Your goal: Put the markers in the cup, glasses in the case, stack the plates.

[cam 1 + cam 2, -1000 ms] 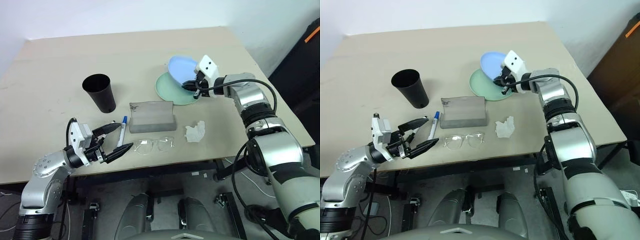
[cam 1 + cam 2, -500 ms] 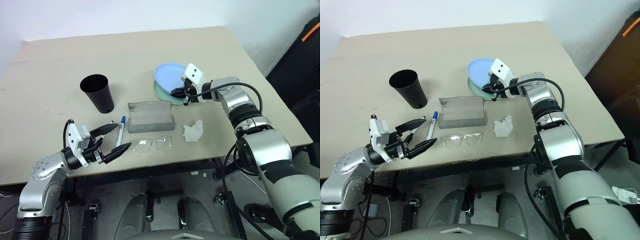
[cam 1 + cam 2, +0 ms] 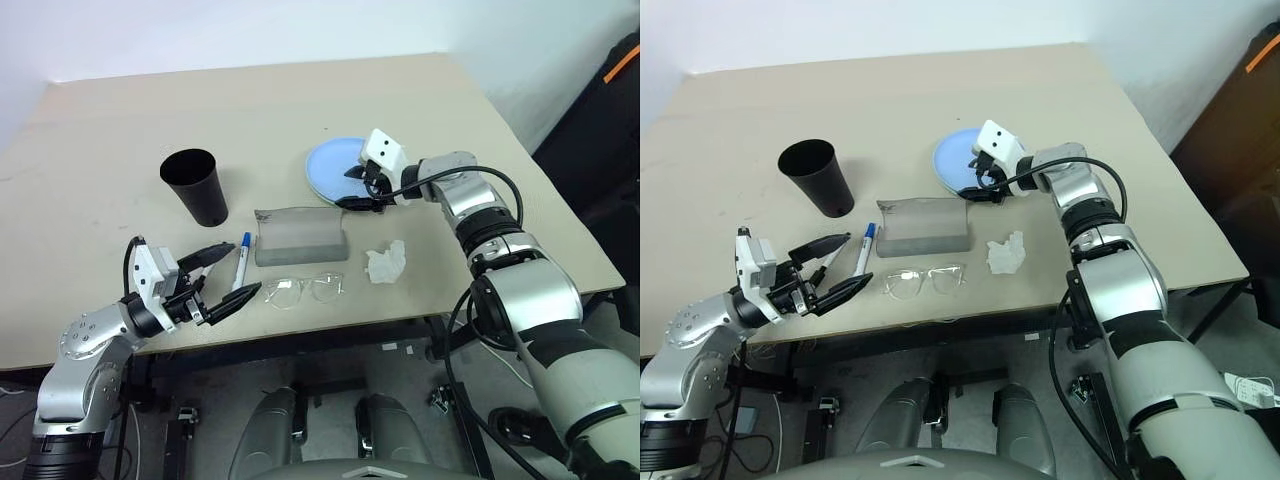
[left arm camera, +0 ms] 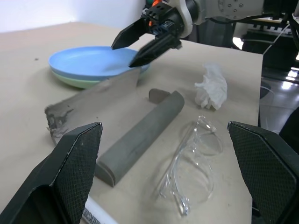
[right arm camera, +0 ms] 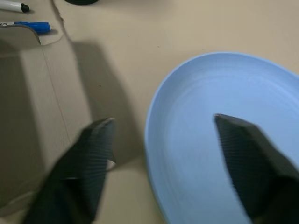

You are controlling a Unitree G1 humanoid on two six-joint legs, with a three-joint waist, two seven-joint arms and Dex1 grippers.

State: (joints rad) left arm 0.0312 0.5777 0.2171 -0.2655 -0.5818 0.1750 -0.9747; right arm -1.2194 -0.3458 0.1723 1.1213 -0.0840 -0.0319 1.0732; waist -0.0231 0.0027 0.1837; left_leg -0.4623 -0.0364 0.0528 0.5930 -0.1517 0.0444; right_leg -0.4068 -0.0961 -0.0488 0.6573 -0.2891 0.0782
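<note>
So the light blue plate [image 3: 335, 165] sits flat right on top of the mint green plate [image 4: 74, 82], just right of centre in the head views, with only a thin green edge peeking out underneath. Right gripper [image 3: 356, 186] hangs at the stack's near rim with its jaws spread, holding nothing. The grey case [image 3: 301, 234] lies open below the plates, long axis running left-right. Clear glasses [image 3: 306, 290] lie in front of it. Left gripper [image 3: 224, 277], lower left, is wide open too, empty, beside the blue-capped marker [image 3: 241, 262].

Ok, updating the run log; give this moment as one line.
plates: blue plate stacked on green plate | right gripper: open over rim | left gripper: open, empty
</note>
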